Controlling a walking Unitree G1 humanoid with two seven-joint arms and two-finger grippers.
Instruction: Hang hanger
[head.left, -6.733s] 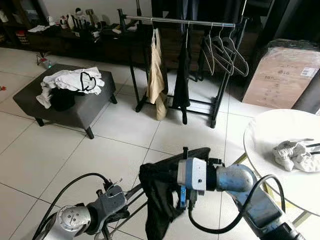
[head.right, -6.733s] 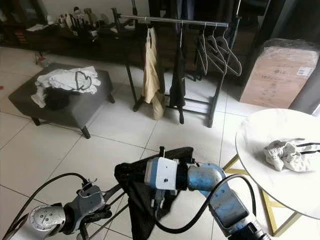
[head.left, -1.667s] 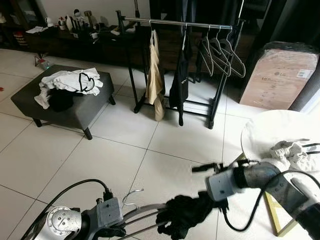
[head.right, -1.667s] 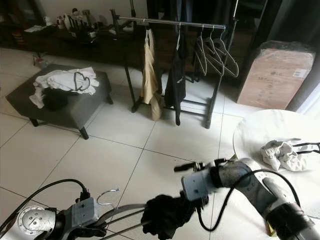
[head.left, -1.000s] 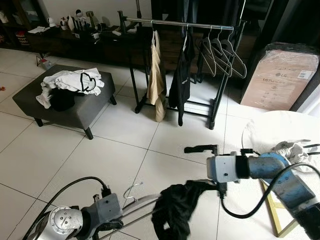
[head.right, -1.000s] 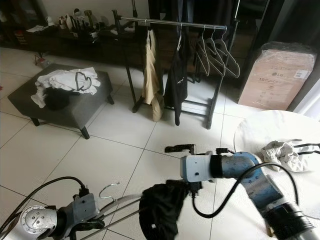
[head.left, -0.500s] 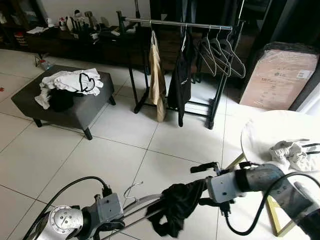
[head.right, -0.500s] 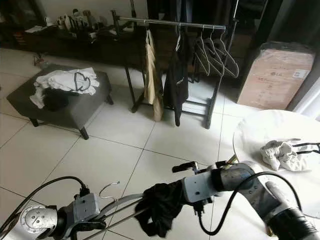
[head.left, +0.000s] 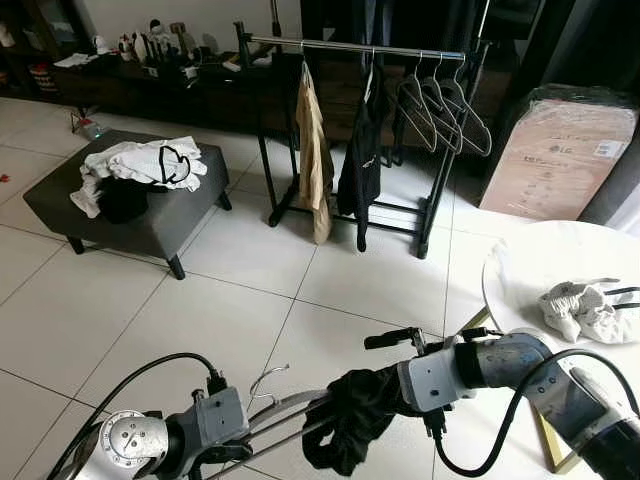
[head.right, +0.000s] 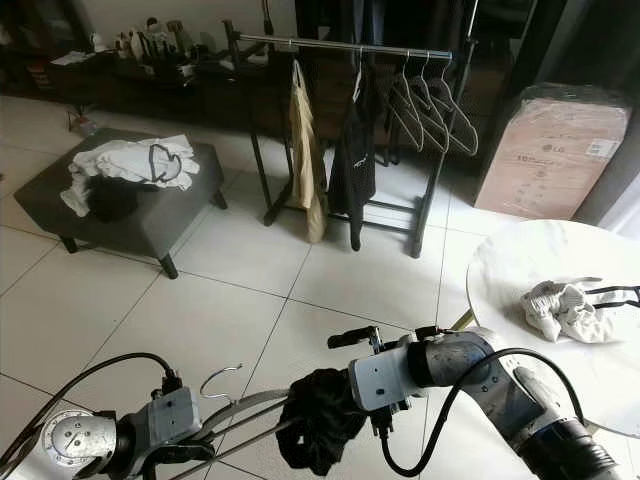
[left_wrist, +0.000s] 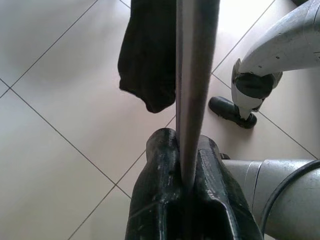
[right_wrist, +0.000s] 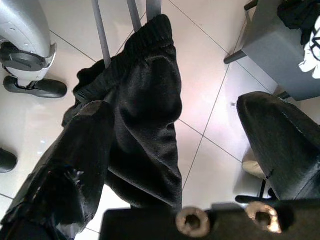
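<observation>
My left gripper (left_wrist: 187, 185) clamps the silver hanger bar (left_wrist: 192, 75) between its black fingers (left_wrist: 160, 190). A black garment (left_wrist: 147, 55) drapes from it above the tiled floor (left_wrist: 55, 115).

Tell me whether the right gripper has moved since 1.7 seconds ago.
Yes. Against the round white table, the right gripper has shifted toward the robot's left, away from the table's edge, beside the black garment on the silver hanger.
</observation>
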